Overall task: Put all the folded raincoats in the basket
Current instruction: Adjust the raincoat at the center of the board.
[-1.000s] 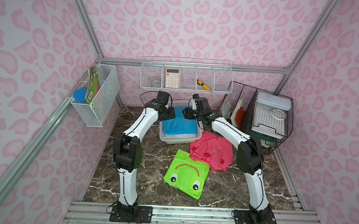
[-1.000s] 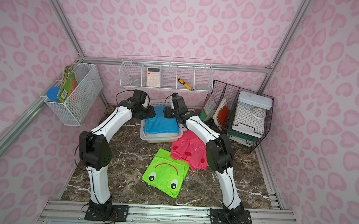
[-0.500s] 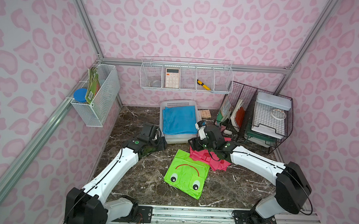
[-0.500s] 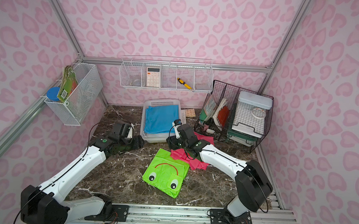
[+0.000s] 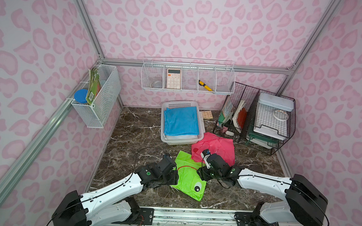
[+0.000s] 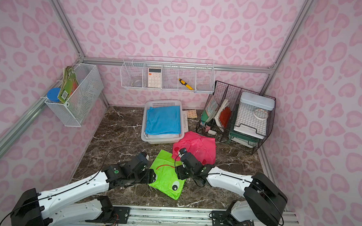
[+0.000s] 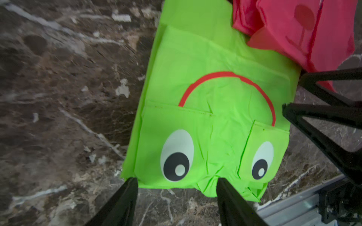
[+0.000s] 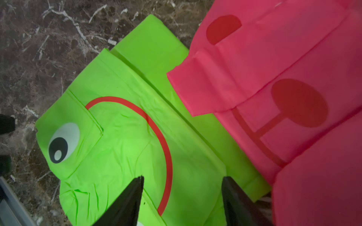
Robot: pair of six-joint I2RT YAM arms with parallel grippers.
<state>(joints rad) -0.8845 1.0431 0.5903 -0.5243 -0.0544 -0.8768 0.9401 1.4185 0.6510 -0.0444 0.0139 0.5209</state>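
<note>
A folded lime-green frog-face plastic raincoat [image 5: 188,179] lies on the table, outside the white perforated rectangular plastic basket [image 5: 180,142] at its 12 o'clock. The left gripper [image 7: 176,180] at its 9 o'clock and the right gripper [image 8: 183,178] at its 3 o'clock hover over it, jaws wide apart, gripping nothing.

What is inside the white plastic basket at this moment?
A folded blue raincoat fills the basket, lying over a whitish layer that peeks out at the near end. The basket's floor and anything else beneath are covered.
</note>
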